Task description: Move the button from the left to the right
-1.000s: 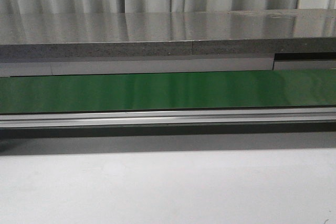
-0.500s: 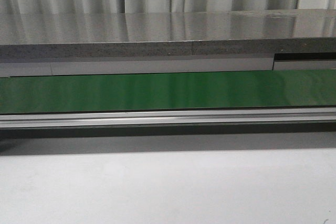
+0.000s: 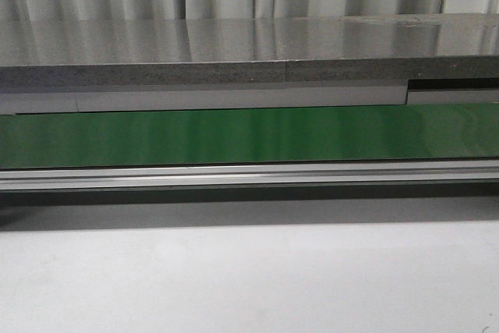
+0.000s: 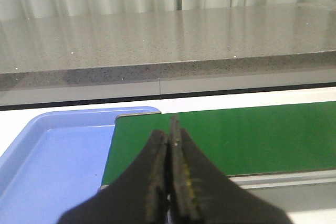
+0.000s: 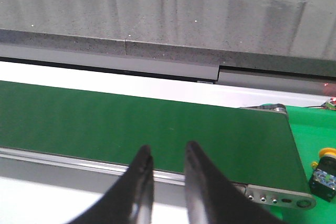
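Note:
The button (image 5: 324, 173), a yellow-orange cap on a black body, lies on a bright green surface (image 5: 315, 129) past the belt's end, seen only at the edge of the right wrist view. My right gripper (image 5: 167, 150) is open and empty, above the near edge of the green conveyor belt (image 5: 136, 124), well apart from the button. My left gripper (image 4: 170, 135) is shut with nothing between its fingers, above the belt's other end (image 4: 236, 137) beside a blue tray (image 4: 58, 156). Neither gripper shows in the front view.
The green belt (image 3: 249, 136) runs across the front view with an aluminium rail (image 3: 249, 175) along its near side. A grey stone-like counter (image 3: 249, 52) stands behind it, curtains beyond. A white table top (image 3: 249, 278) lies in front.

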`<state>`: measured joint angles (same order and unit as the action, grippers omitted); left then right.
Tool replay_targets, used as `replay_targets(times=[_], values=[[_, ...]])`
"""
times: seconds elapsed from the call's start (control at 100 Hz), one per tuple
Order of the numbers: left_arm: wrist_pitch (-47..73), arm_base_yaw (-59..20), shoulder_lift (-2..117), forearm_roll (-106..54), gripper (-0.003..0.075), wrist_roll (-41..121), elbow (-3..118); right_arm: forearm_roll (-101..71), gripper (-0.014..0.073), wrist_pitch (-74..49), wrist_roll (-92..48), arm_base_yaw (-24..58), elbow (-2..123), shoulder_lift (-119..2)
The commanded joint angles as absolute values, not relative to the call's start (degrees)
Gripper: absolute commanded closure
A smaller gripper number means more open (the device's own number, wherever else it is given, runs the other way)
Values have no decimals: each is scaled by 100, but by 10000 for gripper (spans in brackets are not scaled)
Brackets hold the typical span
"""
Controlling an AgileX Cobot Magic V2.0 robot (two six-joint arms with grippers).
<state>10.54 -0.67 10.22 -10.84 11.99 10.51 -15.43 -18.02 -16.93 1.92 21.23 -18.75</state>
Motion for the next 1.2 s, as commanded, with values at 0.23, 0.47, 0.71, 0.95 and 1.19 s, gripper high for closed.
replay_targets(times=[0.23, 0.47, 0.71, 0.95, 1.19], values=[[550, -95, 1077, -1161, 741, 1180, 1214, -1615, 683, -1408, -1691, 186, 2272, -1902], [550, -95, 1077, -1161, 741, 1180, 1214, -1615, 683, -1408, -1691, 186, 2272, -1902], [550, -95, 1077, -1161, 741, 1180, 1214, -1615, 683, -1408, -1691, 186, 2272, -1902], [550, -95, 1077, -1161, 741, 1180, 1214, -1570, 683, -1039, -1578, 186, 2055, -1859], [550, -95, 1077, -1161, 741, 1180, 1214, -408, 683, -504, 121, 186, 1188, -1018]])
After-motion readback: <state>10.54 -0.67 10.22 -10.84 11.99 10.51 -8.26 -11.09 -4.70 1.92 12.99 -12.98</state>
